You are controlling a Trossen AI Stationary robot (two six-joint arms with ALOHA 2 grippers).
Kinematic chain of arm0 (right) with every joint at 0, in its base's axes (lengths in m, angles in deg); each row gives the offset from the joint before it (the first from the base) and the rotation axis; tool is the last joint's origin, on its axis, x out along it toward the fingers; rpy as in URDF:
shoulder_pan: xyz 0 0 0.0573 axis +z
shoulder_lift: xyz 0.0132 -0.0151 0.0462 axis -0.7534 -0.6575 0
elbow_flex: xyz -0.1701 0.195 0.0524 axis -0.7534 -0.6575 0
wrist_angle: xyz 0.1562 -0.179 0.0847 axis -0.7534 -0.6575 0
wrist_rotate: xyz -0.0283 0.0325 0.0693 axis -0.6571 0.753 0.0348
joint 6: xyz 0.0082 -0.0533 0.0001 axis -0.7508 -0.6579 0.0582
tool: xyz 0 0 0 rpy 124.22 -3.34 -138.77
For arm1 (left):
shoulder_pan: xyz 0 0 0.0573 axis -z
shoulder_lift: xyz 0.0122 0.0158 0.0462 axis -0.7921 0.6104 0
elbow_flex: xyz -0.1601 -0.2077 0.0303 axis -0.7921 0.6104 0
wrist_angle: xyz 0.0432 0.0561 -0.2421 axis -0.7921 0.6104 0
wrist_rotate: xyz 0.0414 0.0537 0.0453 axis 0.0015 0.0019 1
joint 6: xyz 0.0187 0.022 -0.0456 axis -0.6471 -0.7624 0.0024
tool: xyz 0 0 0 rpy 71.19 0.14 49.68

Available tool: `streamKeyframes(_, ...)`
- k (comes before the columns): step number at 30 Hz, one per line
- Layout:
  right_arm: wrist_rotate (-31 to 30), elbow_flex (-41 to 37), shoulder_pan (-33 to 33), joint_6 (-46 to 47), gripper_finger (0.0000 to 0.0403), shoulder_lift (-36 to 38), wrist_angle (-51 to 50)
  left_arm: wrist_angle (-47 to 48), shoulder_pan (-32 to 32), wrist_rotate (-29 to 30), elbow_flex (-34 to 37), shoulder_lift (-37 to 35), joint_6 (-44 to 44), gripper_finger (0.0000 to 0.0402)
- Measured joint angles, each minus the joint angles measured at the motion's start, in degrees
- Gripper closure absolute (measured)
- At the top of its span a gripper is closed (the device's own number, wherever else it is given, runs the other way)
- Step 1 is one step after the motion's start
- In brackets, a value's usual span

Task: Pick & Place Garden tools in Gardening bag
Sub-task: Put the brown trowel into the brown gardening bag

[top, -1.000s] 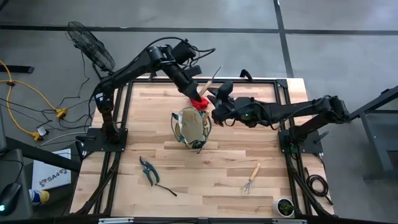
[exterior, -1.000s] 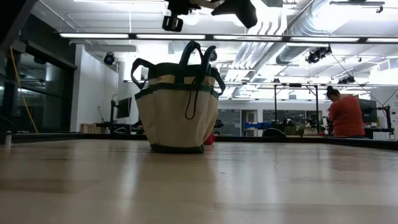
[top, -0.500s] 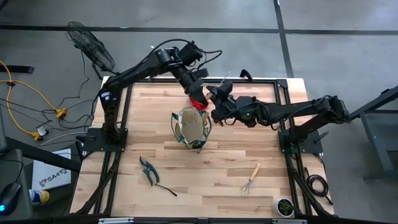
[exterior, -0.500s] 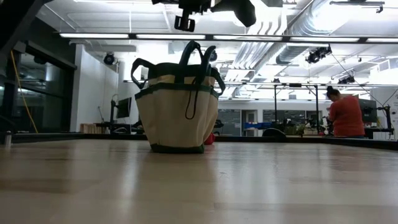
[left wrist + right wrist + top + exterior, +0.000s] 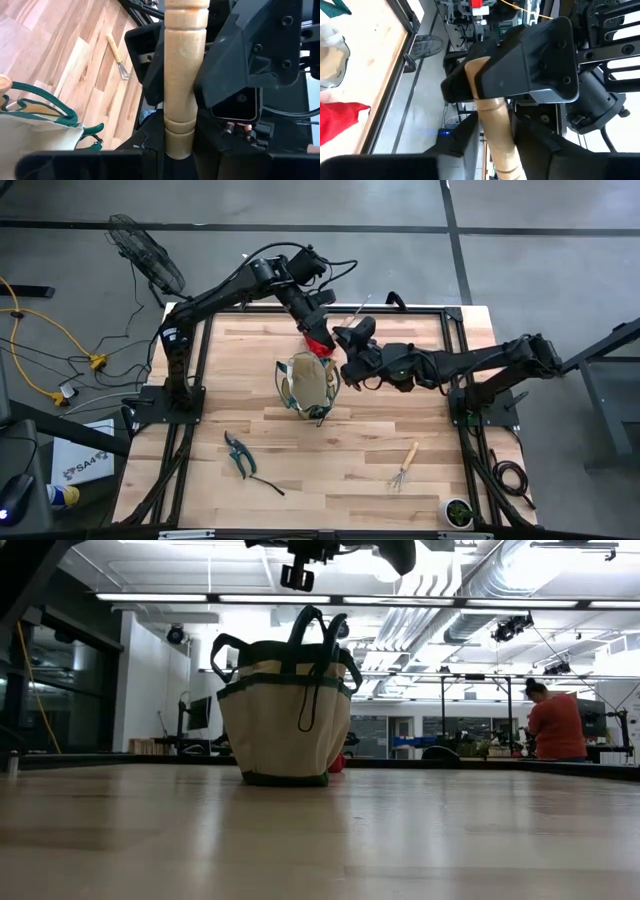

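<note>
The tan gardening bag point(image 5: 308, 380) stands upright on its base at the table's middle; it also shows in the low view point(image 5: 285, 715). A red glove point(image 5: 318, 343) lies at its far side. Above the glove, my left gripper point(image 5: 320, 310) is shut and my right gripper point(image 5: 350, 345) is closing on one wooden-handled tool point(image 5: 179, 75), whose thin metal end point(image 5: 365, 300) points to the far right. Dark-handled pruning shears point(image 5: 238, 452) and a wooden-handled hand rake point(image 5: 405, 465) lie flat on the near part of the table. My left gripper pinches the tool's wooden handle point(image 5: 479, 75) between its two fingers point(image 5: 525, 55), which lie across it. The tool is lifted clear of the table and the bag. My right gripper is closing on the same handle farther along point(image 5: 180, 55), one finger point(image 5: 240, 55) on each side, across the handle, coming from the table's right side.
A small potted plant point(image 5: 458, 512) stands at the near right corner. The table's black frame runs along its edges. A person point(image 5: 556, 725) stands far back in the room. Bare wood lies around the bag on the left and near sides.
My left gripper has moved a little toward the table's right and has turned the tool, so that its metal end now points more to the right. My right gripper has stayed close by the handle, just right of the glove.
</note>
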Motion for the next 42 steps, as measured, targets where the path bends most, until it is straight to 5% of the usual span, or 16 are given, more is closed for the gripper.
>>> streamKeyframes(16,-0.15,0.0,0.02,-0.78,0.0339,0.0,-1.31,0.15,-0.02,0.08,0.04,0.0,0.68,0.034)
streamKeyframes(20,0.05,0.0,0.01,0.52,0.034,0.0,-1.77,-0.48,0.02,0.83,0.02,-0.02,-0.78,0.0294)
streamKeyframes(26,0.2,0.0,0.02,5.9,0.0342,0.0,-3.21,-0.83,0.02,1.87,0.02,-0.02,-1.07,0.0226)
streamKeyframes(36,0.03,0.0,0.02,17.8,0.0342,0.0,-4.09,2.42,-0.6,3.11,-0.02,-0.94,-4.16,0.0232)
streamKeyframes(42,0.81,-0.01,-0.67,27.8,0.0342,0.05,-8.22,7.46,-3.58,9.77,-0.08,-3.53,-8.82,0.0237)
